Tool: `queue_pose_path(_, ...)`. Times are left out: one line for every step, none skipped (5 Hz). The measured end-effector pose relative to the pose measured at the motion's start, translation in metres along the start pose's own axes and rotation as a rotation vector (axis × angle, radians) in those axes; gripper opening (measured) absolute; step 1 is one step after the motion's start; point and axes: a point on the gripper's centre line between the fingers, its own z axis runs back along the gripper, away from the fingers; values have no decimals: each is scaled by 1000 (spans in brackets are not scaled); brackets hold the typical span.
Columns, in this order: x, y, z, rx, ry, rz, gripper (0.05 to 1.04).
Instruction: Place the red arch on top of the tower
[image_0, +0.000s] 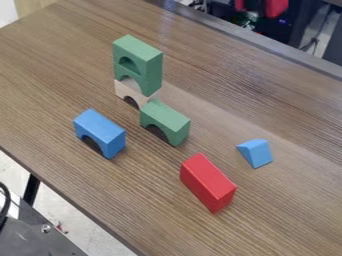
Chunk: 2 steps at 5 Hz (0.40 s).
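Brown wood grain runs slantwise across the tabletop (287, 215), and on the near part of it sits the red arch (207, 182), resting directly on the wood, apart from the other blocks. Whether the robot's gripper is open or closed, I can't tell from where I'm standing. Up and to the right of the red piece is a small blue wedge (256, 153). On the other side, up and to the left, a loose green arch (167, 118) stands on its feet, right by the foot of the tower (151, 75); I can't make out whether they touch. That tower stands upright, green with arched openings one above another, on a pale wooden arch (123, 90) at the bottom. Left of the loose green one, a blue arch (100, 131) stands on the table too. At the top, the gripper's red fingers show in front of dark equipment, and down at the lower left, a grey metal surface (33, 235) with a bolt in it.
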Motion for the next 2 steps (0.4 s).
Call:
queue_pose_path(11,6,29,-46,17,14,599)
queue_pose_path(21,21,46,-49,-52,44,599)
